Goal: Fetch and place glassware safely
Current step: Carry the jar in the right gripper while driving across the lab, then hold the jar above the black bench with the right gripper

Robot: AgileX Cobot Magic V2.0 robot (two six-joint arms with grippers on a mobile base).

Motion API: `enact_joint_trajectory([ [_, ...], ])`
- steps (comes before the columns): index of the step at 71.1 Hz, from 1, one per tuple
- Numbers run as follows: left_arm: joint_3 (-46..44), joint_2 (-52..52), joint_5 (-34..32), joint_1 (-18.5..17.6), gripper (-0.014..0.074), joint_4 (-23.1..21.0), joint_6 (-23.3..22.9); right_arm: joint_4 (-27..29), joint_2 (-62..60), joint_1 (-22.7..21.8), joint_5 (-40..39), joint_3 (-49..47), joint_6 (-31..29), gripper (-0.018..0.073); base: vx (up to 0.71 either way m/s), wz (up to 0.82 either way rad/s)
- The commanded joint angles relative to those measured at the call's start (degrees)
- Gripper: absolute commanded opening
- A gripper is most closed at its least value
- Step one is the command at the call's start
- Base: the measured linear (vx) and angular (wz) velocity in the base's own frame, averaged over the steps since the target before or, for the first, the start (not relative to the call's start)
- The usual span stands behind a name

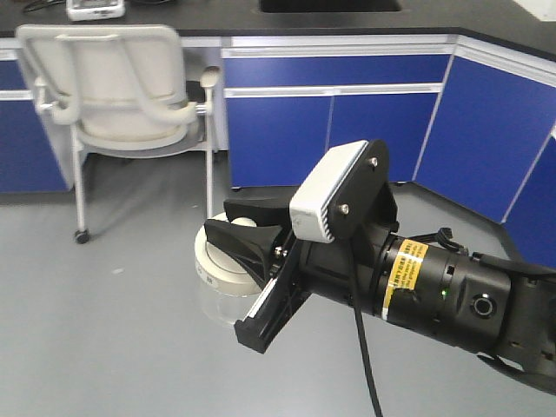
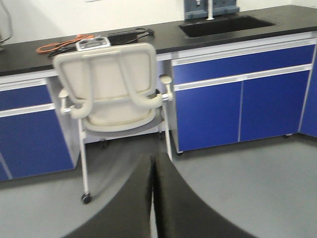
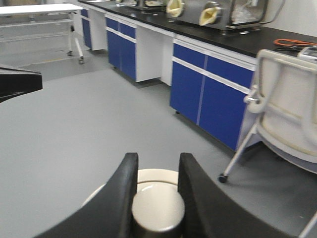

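Note:
The glassware (image 1: 214,291) is a squat clear jar with a cream-white lid (image 3: 157,176). It hangs above the grey floor in the front view, left of centre. My right gripper (image 1: 246,246) reaches in from the right and is shut on the lid's round knob (image 3: 157,212). In the right wrist view the two black fingers (image 3: 124,188) press against both sides of that knob, and the glass body is hidden below the lid. The left wrist view shows my left gripper (image 2: 152,159) shut, fingertips together, holding nothing.
A cream wheeled chair (image 1: 122,95) stands at the blue cabinets (image 1: 330,113) under a black counter (image 2: 148,42) with a sink (image 2: 225,25) and cables (image 2: 62,44). More cabinets (image 3: 208,99) run along the wall. A dark part (image 3: 17,82) juts in at the left edge.

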Motion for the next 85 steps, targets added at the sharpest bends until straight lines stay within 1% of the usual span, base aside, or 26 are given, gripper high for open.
enact_joint_trajectory([
  [1,-1.55,0.49,-4.00,-0.08,-0.0007,-0.25,-0.36,1.42,-1.98,-0.30,-4.52,-1.60,-0.37,-0.0003,0.30,-0.37],
  [19,-1.55,0.49,-4.00,-0.08,-0.0007,-0.25,-0.36,1.42,-1.98,-0.30,-4.52,-1.60,-0.37,-0.0003,0.26,-0.54],
  [85,-1.55,0.49,-4.00,-0.08,-0.0007,-0.25,-0.36,1.42,-1.98,-0.30,-4.52,-1.60,-0.37,-0.0003,0.19,-0.76],
])
